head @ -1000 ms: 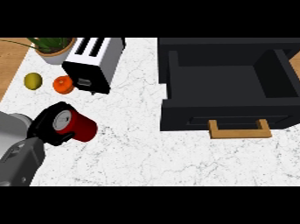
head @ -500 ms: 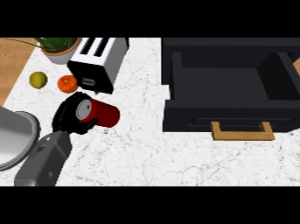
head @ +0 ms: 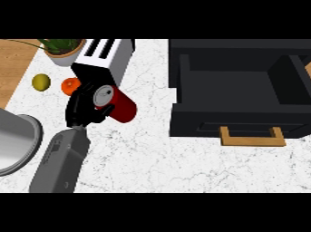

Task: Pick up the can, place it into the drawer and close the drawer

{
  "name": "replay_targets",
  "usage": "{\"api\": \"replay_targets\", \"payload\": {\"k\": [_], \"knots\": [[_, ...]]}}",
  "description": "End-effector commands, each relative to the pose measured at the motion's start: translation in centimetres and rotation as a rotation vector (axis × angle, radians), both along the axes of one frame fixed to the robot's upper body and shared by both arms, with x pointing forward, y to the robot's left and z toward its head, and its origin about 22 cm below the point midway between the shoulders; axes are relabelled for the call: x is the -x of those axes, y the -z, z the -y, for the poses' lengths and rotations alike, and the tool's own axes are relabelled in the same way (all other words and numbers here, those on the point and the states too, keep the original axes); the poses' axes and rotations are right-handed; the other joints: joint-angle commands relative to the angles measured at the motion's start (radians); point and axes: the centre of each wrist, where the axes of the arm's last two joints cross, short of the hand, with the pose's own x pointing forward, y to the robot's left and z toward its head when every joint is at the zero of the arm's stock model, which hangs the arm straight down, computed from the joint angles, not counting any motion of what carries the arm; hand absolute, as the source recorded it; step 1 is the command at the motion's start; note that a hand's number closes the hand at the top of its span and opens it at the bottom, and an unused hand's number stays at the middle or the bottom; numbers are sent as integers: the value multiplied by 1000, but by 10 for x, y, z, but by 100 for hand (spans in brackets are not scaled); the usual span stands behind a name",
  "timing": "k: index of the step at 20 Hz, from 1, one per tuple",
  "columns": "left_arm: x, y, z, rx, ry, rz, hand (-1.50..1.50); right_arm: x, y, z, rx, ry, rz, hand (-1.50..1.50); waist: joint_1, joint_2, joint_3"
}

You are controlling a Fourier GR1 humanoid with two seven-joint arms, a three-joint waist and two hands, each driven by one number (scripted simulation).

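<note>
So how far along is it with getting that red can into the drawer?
Grasp looks done: the left hand curls round the can, near the toaster. In hand: getting it across, since it is well left of the drawer. Left: set it inside the open drawer, then push the drawer shut.

Left hand (head: 82, 108) around red can (head: 121, 107)

- The can (head: 121, 108), with the left hand (head: 82, 107) touching it at its 9 o'clock, is at 9 o'clock of the drawer (head: 245, 93).
- The toaster (head: 105, 58) stands at the can's 12 o'clock.
- The lemon (head: 42, 81) and the mandarin (head: 69, 86) lie at the toaster's 8 o'clock.
</note>
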Motion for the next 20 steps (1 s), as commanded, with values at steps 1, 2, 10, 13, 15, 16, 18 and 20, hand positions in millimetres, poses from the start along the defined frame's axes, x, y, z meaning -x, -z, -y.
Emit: {"api": "replay_targets", "payload": {"k": [1,2,10,13,15,16,18,20], "knots": [[8,-39,22,-3,20,27,150,2,7,-2,-20,-7,10,-150,-3,-1,0],[8,-53,33,-23,12,50,150,4,3,4,-8,8,8,-150,-2,-1,0],[11,-138,56,-59,3,55,150,2,6,-6,-1,-10,4,-150,-16,7,-1],[-2,-160,78,-79,-1,102,150,-7,0,-11,-9,4,22,-150,-20,10,-2],[-5,-165,88,-92,-4,99,150,-6,3,-2,-8,-25,17,-150,-22,11,-2],[-8,-171,107,-102,0,82,150,-5,3,4,-28,-27,16,-150,-28,11,-2],[-16,-173,107,-99,21,86,150,-19,-10,-3,-13,-15,3,-150,-24,13,-2],[-13,-184,118,-109,10,96,150,-8,6,0,-6,-13,10,-150,-28,12,-2]]}}
